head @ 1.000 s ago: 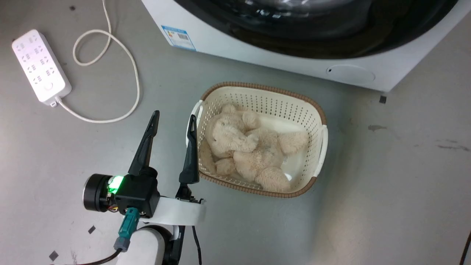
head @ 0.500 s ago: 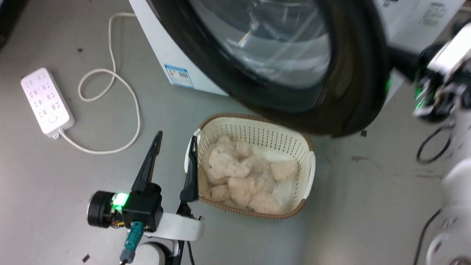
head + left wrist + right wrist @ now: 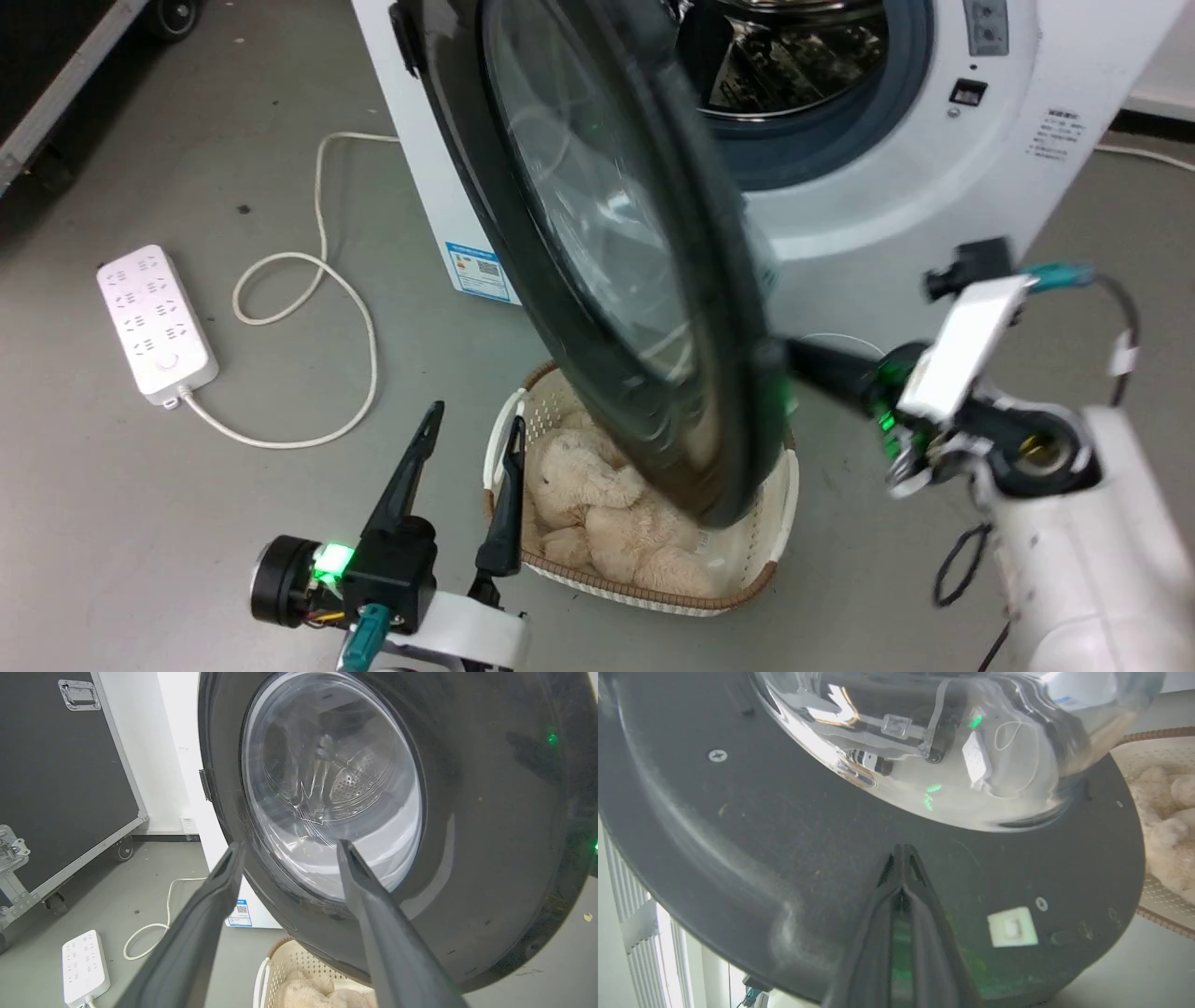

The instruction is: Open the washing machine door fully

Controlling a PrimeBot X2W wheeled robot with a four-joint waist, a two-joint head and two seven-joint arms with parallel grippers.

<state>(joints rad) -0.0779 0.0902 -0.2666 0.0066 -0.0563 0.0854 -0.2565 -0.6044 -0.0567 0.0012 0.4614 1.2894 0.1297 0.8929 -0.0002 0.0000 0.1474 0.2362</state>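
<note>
Dark fingers of the left gripper [image 3: 476,413] point up, spread apart and empty, just beside the basket [image 3: 787,495]. Over the basket, the washing machine door [image 3: 597,233] stands half swung out from the washing machine [image 3: 934,187]. The right gripper [image 3: 789,357] reaches leftward, fingers pressed together, tips at the door's inner face.

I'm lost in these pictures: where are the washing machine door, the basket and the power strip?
washing machine door [image 3: 579,233], head view, on its glass window.
basket [image 3: 791,495], head view, on its right rim.
power strip [image 3: 154,322], head view, on its white top.
</note>
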